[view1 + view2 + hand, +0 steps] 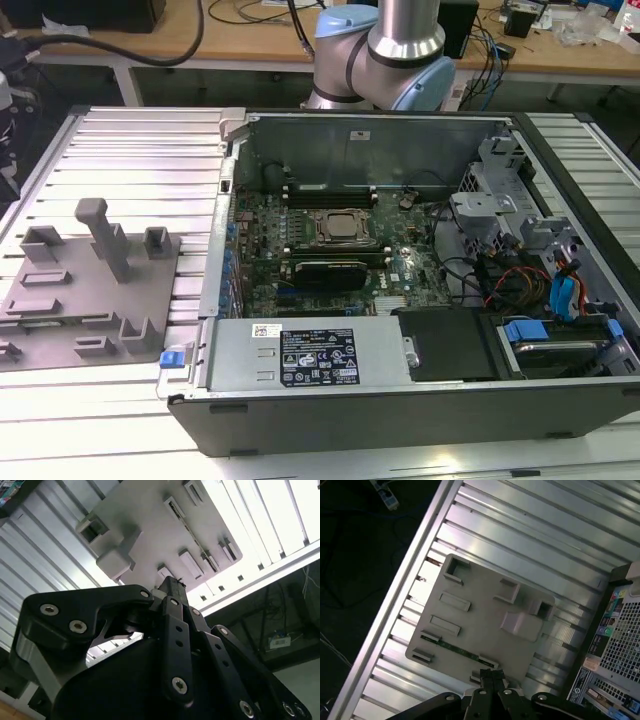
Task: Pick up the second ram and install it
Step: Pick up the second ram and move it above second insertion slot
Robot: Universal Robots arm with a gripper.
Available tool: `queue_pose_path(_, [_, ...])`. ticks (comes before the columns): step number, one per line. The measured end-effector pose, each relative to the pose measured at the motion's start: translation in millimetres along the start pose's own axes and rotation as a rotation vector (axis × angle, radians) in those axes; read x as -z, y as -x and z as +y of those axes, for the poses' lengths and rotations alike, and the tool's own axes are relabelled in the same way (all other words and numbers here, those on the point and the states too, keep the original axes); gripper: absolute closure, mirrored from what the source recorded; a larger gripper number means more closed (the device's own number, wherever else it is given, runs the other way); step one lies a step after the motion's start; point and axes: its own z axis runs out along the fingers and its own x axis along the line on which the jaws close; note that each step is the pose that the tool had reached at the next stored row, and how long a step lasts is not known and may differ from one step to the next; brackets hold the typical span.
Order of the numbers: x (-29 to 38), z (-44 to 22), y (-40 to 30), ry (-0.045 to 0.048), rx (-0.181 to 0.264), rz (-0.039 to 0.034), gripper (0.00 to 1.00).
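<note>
The second ram [458,650] is a thin green stick lying in a slot near one edge of the grey fixture plate [480,610], between two small holders. In the first wrist view my gripper [492,676] hangs well above that plate, its tips over the plate's edge close to one end of the stick. Its black fingers [172,587] are pressed together with nothing between them in both wrist views. In the exterior view the same fixture plate [60,310] lies left of the open computer case [400,250], apart from it.
Inside the case, the motherboard shows the metal-framed CPU socket [340,228] with long slots on either side. A power supply [310,355] fills the near side, drive cages and cables the right. Grey fixture blocks [105,235] stand up from the plate. A ribbed metal table [140,150] carries everything.
</note>
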Motion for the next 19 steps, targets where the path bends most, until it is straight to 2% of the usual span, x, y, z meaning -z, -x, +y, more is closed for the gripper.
queue_pose_path(16, [0.0, 0.0, 0.0, -0.0001, 0.141, 0.0067, 0.89])
queue_pose_path(19, [0.0, 0.0, 0.0, 0.0002, 0.180, 0.0084, 0.89])
